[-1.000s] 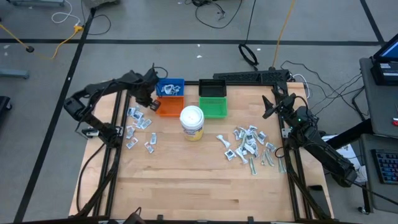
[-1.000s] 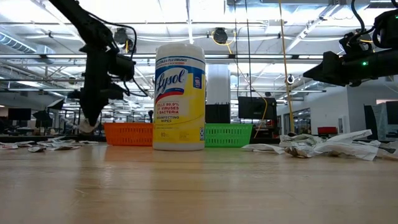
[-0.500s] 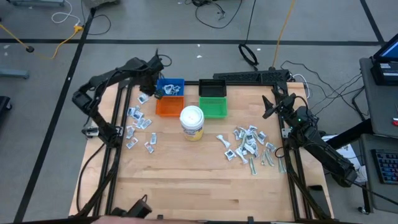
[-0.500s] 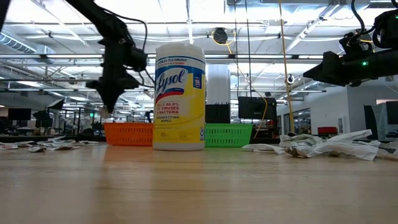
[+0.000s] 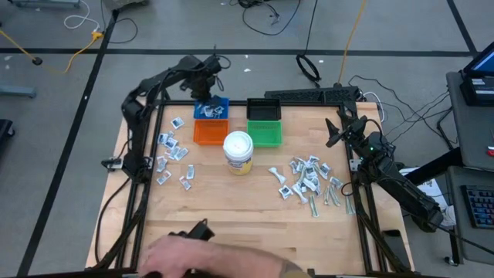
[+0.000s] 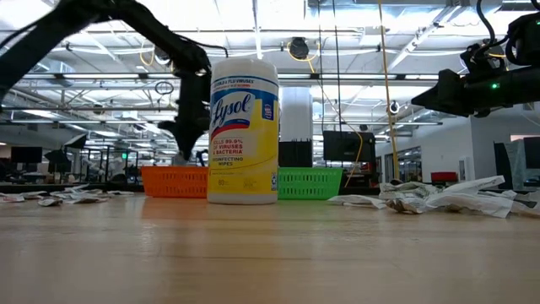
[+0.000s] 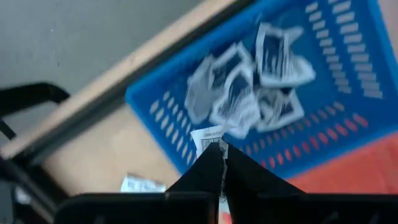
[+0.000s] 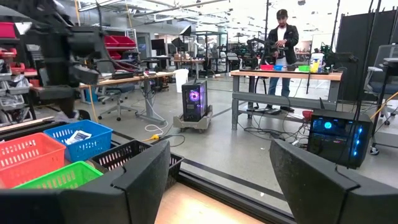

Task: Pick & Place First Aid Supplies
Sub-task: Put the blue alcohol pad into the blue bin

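First aid supplies (image 5: 307,182) mostly lie in 2 scatters either side of the jar (image 5: 238,151), while several sit in the blue bin (image 7: 348,87), above which the left gripper (image 7: 221,163) pinches 1 packet (image 7: 206,137); the right gripper (image 8: 219,177) waits wide open at the table's right edge.

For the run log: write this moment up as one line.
left end effector: shut on packet, above blue bin | right end effector: open, waiting at right table edge | loose packets: on table
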Motion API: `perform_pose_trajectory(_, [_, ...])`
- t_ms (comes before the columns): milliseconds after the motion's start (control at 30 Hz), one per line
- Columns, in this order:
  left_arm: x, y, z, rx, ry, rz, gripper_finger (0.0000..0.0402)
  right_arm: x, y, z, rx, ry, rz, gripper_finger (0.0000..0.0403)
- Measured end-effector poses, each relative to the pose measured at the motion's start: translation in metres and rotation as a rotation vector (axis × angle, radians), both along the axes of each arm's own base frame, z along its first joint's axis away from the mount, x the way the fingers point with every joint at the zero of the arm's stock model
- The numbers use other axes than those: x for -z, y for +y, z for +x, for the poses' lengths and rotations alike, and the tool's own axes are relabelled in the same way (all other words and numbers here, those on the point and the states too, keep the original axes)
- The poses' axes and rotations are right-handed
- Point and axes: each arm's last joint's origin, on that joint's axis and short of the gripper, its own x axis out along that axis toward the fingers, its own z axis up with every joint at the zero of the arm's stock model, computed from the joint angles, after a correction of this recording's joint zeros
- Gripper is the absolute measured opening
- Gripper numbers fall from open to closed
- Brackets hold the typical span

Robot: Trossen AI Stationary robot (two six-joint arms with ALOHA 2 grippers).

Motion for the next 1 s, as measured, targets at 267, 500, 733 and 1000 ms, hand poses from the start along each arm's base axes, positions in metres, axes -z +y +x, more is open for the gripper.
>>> perform_pose_trajectory(267, [0.02,0.012,0.024,0.037,0.006,-0.01,0.0023,0.0,0.0,0.0,0.0,0.0,0.0,0.0271])
perform_pose_trajectory(500, [0.019,0.01,0.027,0.068,0.006,-0.009,0.0072,0.0,0.0,0.0,0.0,0.0,0.0,0.0272])
perform_pose_trajectory(733, [0.019,0.01,0.026,0.057,0.005,-0.012,0.0169,0.0,0.0,0.0,0.0,0.0,0.0,0.027])
perform_pose_trajectory(1000, [0.014,0.008,0.02,-0.08,0.021,-0.042,0.0274,0.0,0.0,0.0,0.0,0.0,0.0,0.0271])
